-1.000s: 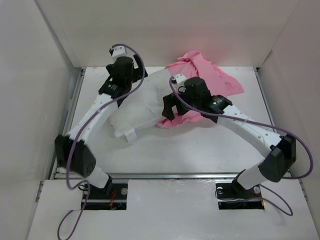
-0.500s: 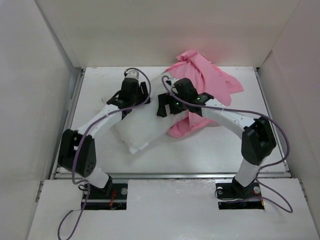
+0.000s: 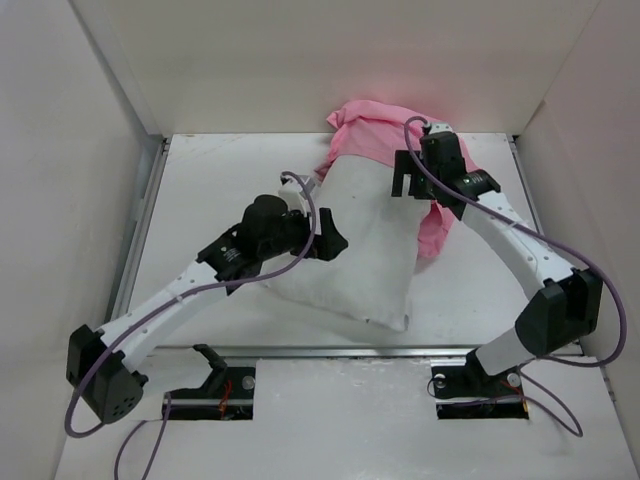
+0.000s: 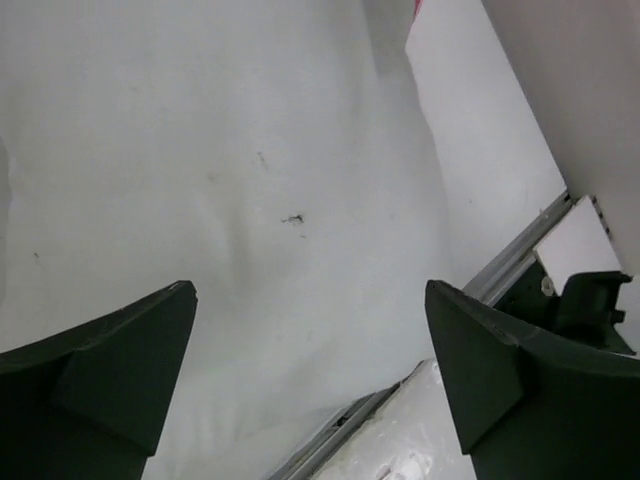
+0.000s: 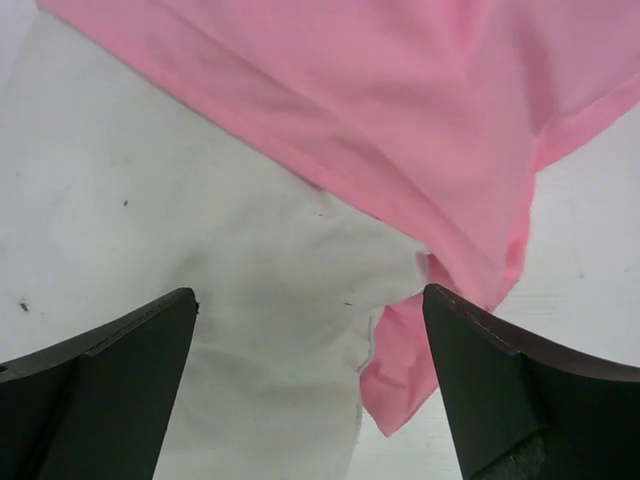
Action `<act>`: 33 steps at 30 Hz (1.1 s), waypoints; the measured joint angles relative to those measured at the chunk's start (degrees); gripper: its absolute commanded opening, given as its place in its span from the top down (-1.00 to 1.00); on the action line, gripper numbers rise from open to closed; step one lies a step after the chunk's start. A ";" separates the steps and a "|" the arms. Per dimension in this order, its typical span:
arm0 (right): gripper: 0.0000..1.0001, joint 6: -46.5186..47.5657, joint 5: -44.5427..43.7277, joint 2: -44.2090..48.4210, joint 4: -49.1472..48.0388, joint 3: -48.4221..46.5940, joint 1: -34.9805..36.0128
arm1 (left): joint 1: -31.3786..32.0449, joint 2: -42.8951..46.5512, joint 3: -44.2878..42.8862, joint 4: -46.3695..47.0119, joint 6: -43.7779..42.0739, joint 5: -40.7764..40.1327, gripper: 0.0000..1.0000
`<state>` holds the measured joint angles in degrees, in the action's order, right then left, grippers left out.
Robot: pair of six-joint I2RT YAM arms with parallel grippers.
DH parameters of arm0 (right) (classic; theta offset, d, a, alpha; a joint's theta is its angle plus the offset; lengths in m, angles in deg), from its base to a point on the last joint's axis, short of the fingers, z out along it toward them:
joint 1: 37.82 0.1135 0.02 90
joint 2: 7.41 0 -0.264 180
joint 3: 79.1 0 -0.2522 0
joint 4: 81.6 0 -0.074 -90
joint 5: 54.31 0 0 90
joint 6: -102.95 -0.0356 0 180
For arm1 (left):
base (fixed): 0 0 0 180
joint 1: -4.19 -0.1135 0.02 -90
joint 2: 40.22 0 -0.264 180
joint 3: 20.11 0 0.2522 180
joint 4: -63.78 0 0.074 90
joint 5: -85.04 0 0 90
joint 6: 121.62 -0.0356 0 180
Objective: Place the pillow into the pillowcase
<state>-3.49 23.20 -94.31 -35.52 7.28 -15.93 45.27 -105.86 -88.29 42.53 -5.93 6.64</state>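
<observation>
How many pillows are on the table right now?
1. The pillow lies diagonally across the middle of the table, its far end covered by the pink pillowcase. No second pillow shows, though the bunched cloth hides whatever is under it.

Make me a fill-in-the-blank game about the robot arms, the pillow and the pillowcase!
1. The pillowcase is coloured ___.
2. The pillow is coloured ___.
3. The left pincer and the right pincer both stand wide ___, holding nothing.
4. Most of the pillow lies ___ the pillowcase.
Missing words: pink; white; open; outside.
</observation>
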 measured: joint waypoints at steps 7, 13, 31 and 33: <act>-1.00 1.27 -4.33 3.67 5.49 -8.15 5.44 | -2.10 3.15 -6.71 -4.44 0.50 -15.39 -1.00; -1.00 0.04 -4.96 -7.82 7.98 -25.14 21.00 | -13.38 -1.55 -9.42 -5.03 2.49 -24.87 -1.00; 1.00 -8.98 -22.80 -42.45 18.43 -38.07 22.18 | -22.97 -4.09 -2.82 -4.96 4.11 -22.10 -1.00; 1.00 -6.60 -21.55 -36.00 15.82 -31.63 21.57 | -23.30 -5.03 -2.84 -3.74 3.23 -20.61 -1.00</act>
<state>-10.09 1.65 -130.30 -19.70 -24.34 5.64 21.97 -110.89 -91.13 38.79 -2.69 -13.98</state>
